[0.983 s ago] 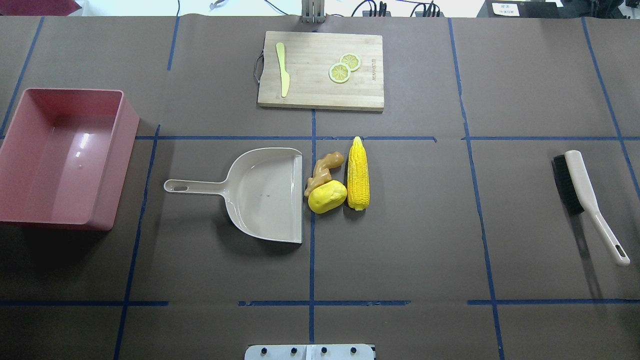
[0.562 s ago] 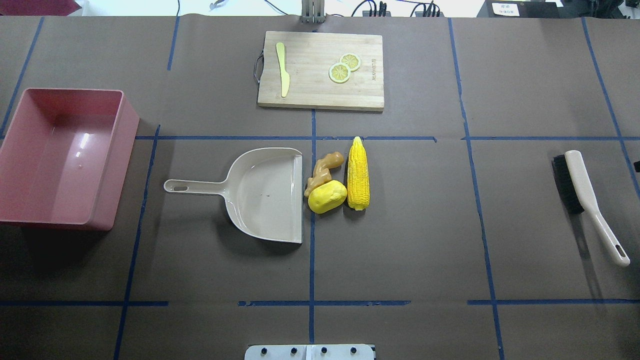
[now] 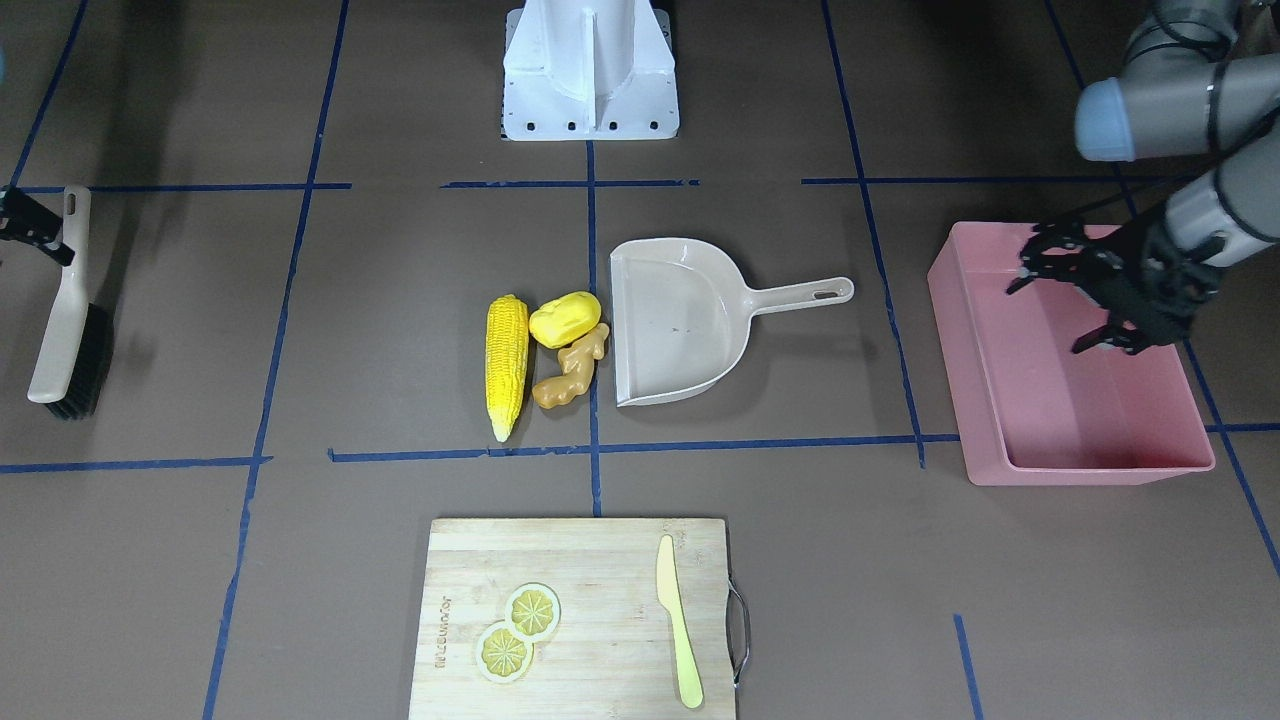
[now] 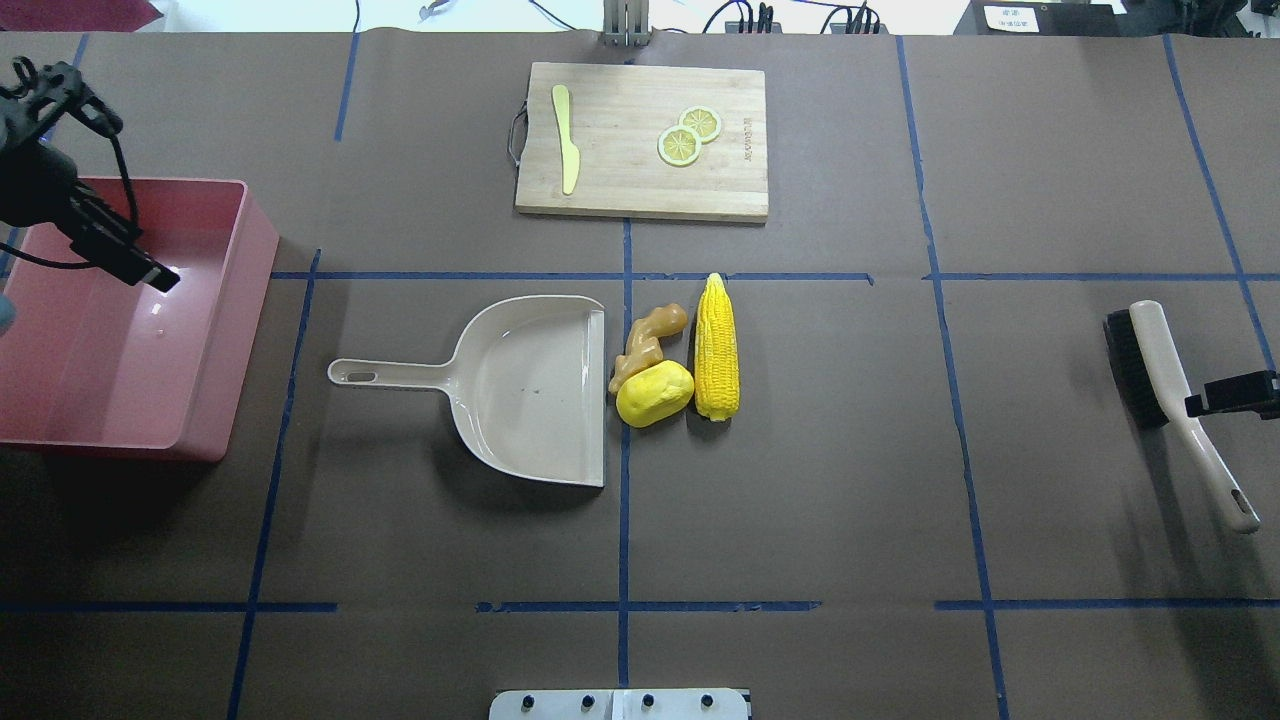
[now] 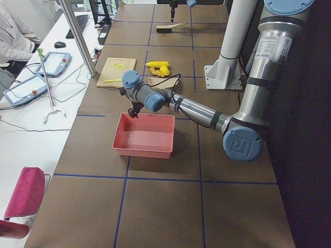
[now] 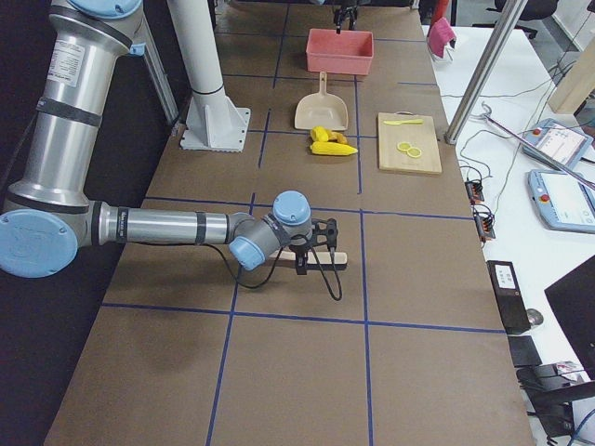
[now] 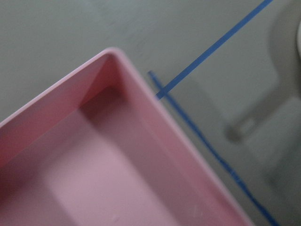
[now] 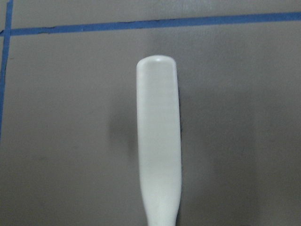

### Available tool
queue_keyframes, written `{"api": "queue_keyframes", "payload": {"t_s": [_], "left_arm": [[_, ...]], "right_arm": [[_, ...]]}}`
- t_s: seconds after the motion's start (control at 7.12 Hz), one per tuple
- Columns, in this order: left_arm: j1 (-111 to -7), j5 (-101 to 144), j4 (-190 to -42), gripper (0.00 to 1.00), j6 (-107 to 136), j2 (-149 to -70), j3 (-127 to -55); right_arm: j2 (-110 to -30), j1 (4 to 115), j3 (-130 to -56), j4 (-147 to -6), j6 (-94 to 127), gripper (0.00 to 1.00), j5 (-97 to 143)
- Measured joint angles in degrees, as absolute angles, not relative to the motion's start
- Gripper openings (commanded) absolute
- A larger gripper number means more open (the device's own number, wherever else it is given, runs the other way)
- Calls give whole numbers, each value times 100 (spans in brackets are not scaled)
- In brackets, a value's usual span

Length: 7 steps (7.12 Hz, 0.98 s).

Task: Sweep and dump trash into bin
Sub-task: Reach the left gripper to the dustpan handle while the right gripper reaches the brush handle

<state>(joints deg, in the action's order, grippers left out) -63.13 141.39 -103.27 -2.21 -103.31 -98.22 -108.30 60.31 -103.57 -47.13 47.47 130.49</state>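
Picking tools first: centre right fingers (image 4: 1232,393) (spread or pressed, can't tell) across brush (image 4: 1160,365) handle; bring left fingers (image 4: 115,248), spread wide above bin (image 4: 225,330), to dustpan (image 4: 540,390) handle. Trash (image 4: 655,393) on tabletop (image 4: 850,480) just beside dustpan mouth; corn (image 4: 717,345) long axis parallel to lip, tip toward cutting board (image 4: 640,190).

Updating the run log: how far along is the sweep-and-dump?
Done: nothing; the bin and dustpan are empty. In hand: the right gripper sits at the brush handle, the open left gripper hovers over the bin. Left: sweep the corn cob, yellow lump and ginger piece, lying by the dustpan's mouth, then dump.
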Motion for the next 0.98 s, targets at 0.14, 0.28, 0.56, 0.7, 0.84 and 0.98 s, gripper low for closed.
{"api": "queue_keyframes", "payload": {"t_s": [0.14,0.28,0.56,0.7,0.84,0.98], "left_arm": [[-6153,14111,-10347,100,-182,-10471,-9800],[-6040,14064,-10352,100,-171,-10602,-9759],[-5764,13654,-10353,100,-146,-10791,-9758],[-5645,13445,-10353,100,-101,-10840,-9785],[-5580,13349,-10354,100,9,-10878,-9800],[-5526,13305,-10359,100,136,-10955,-9811]], "right_arm": [[-10946,5807,-10425,-4693,4952,92,12983],[-11055,5660,-10439,-4677,5015,92,12944],[-11121,5433,-10369,-4668,5041,63,12764],[-11127,5340,-10311,-4667,5044,39,12647],[-11127,5279,-10277,-4667,5049,20,12560],[-11127,5244,-10266,-4658,5068,0,12483]]}}
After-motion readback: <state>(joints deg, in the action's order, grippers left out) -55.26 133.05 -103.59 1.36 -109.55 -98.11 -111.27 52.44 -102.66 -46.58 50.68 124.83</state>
